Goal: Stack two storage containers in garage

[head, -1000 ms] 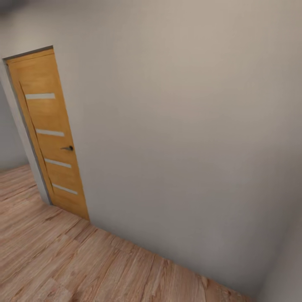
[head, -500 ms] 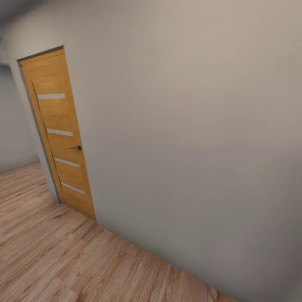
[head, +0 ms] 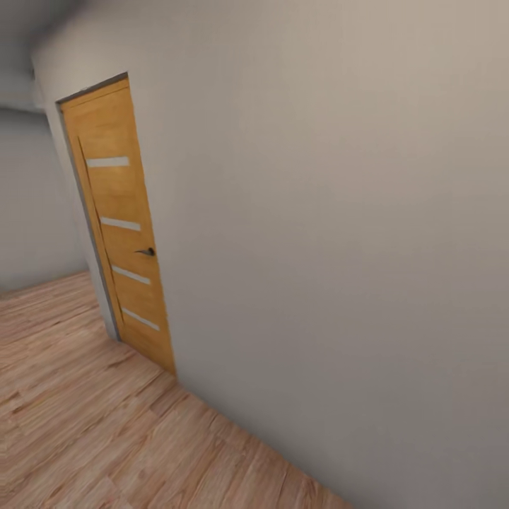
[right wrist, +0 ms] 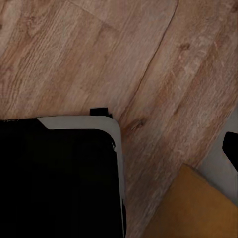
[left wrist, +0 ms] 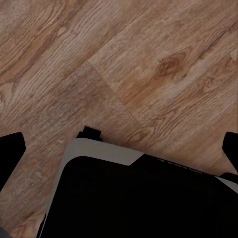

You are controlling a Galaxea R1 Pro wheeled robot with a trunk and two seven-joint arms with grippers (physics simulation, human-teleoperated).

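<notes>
The two storage containers are out of view, and so is the garage. In the left wrist view my left gripper hangs open over pale wood-plank flooring. Its dark fingertips sit at opposite edges of the picture with nothing between them. In the right wrist view my right gripper also points down at plank flooring. One dark fingertip shows at the picture's edge, and the gripper holds nothing.
A plain light-grey wall stands close ahead and to the right. A closed honey-orange door with a dark handle is set in it at the left. Wood floor extends to the left. My black base shows under both wrists.
The whole head view has shifted, so the door and wall edge now sit further right in the picture and more of the side room shows at left. The camera moved, not the things.
</notes>
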